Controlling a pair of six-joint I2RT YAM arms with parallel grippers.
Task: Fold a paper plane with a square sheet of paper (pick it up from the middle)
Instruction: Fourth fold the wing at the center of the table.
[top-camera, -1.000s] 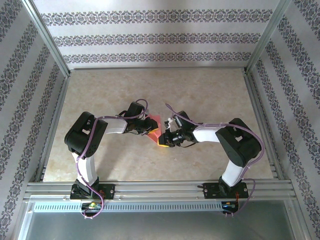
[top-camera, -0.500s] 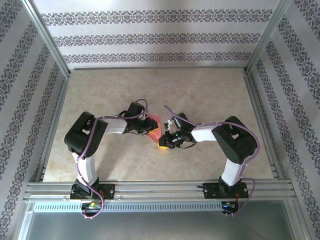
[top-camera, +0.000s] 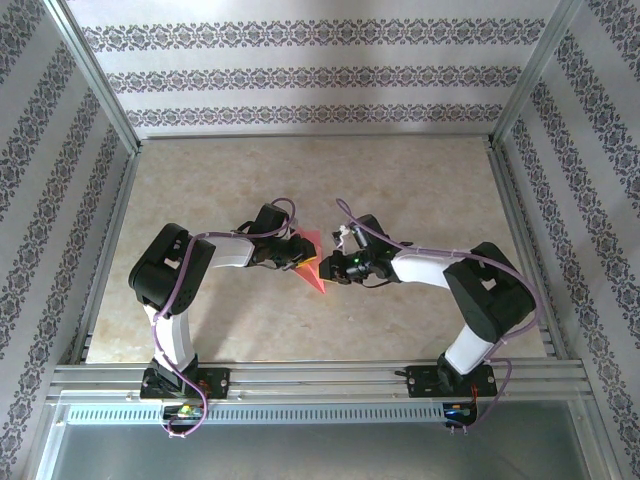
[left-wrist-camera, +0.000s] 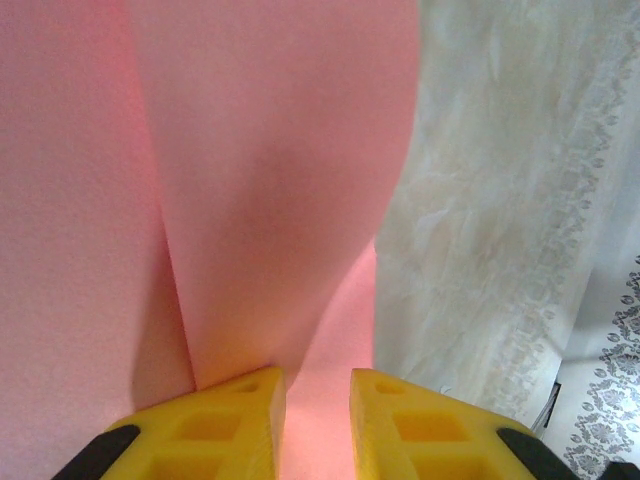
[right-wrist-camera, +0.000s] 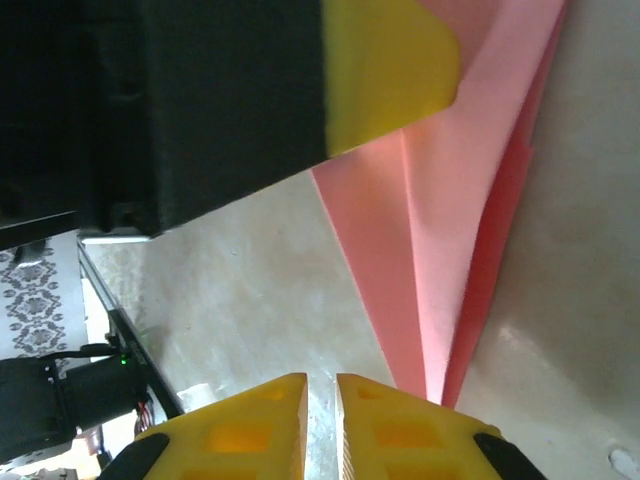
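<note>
Since a sec ago my right gripper (top-camera: 333, 268) has slid up from the 6 o'clock end of the paper plane (top-camera: 316, 276) to its 3 o'clock side, uncovering the tip. It's pinched nearly to w/ nothing btw the jaws. In the right wrist view the plane's point lies just beside it, at 3 o'clock. My left gripper (top-camera: 298, 253) rests part open on the plane from 9 o'clock, holding it approx mid-table (top-camera: 400, 180). My guess on progress: it's a pointed shape w/ layered folds, so most creases look done. Wing folds & set-down prob. still left.
</note>
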